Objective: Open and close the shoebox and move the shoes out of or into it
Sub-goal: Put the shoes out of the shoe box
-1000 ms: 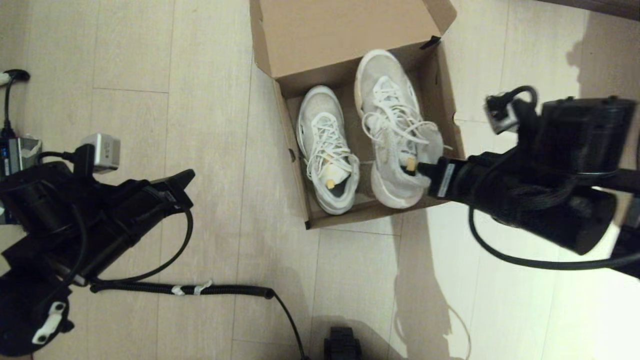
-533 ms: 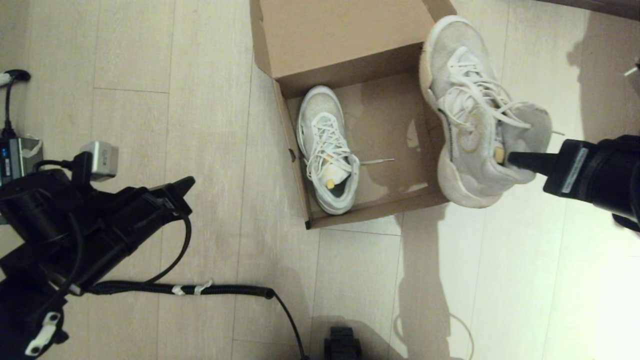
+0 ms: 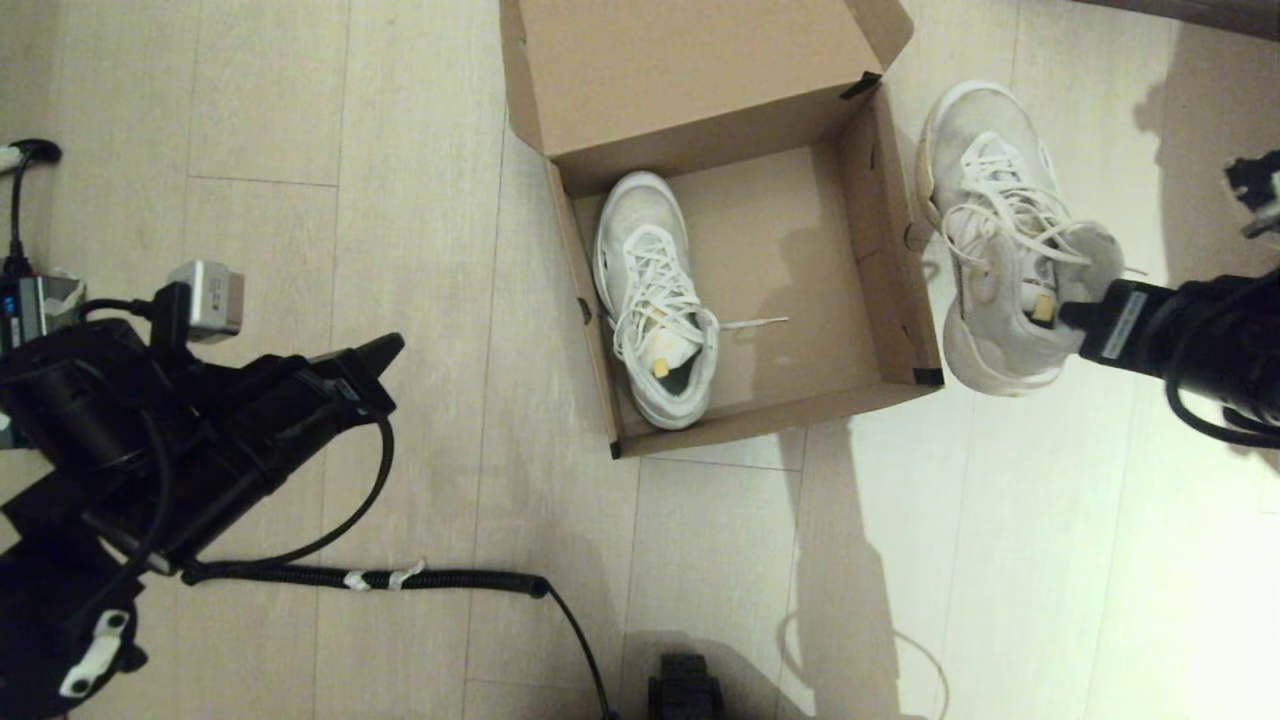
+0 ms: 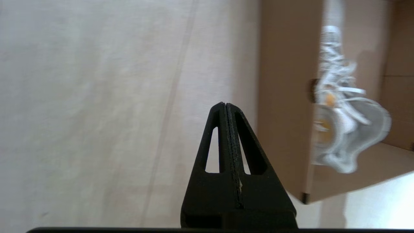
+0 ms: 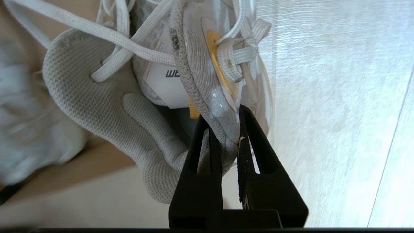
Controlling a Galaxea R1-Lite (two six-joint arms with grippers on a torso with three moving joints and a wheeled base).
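The brown cardboard shoebox (image 3: 885, 250) lies open on the floor, its lid (image 3: 680, 60) folded back on the far side. One white and grey sneaker (image 3: 650, 290) lies inside along the box's left wall, also seen as the same sneaker (image 4: 343, 110) in the left wrist view. The second sneaker (image 3: 1000, 250) hangs just outside the box's right wall. My right gripper (image 3: 1065, 315) is shut on its tongue and collar (image 5: 223, 129), next to the yellow tag (image 5: 216, 55). My left gripper (image 3: 385, 350) is shut on nothing, out over the floor left of the box.
A black cable (image 3: 380, 578) runs across the wooden floor (image 3: 700, 580) near me. Grey equipment (image 3: 30, 300) sits at the far left edge. A dark object (image 3: 685, 695) stands at the near edge. Bare floor (image 5: 339, 113) lies right of the box.
The right gripper lifted the second sneaker out of the box, carried it right over the wall, then brought it lower beside the box. The left arm barely shifted.
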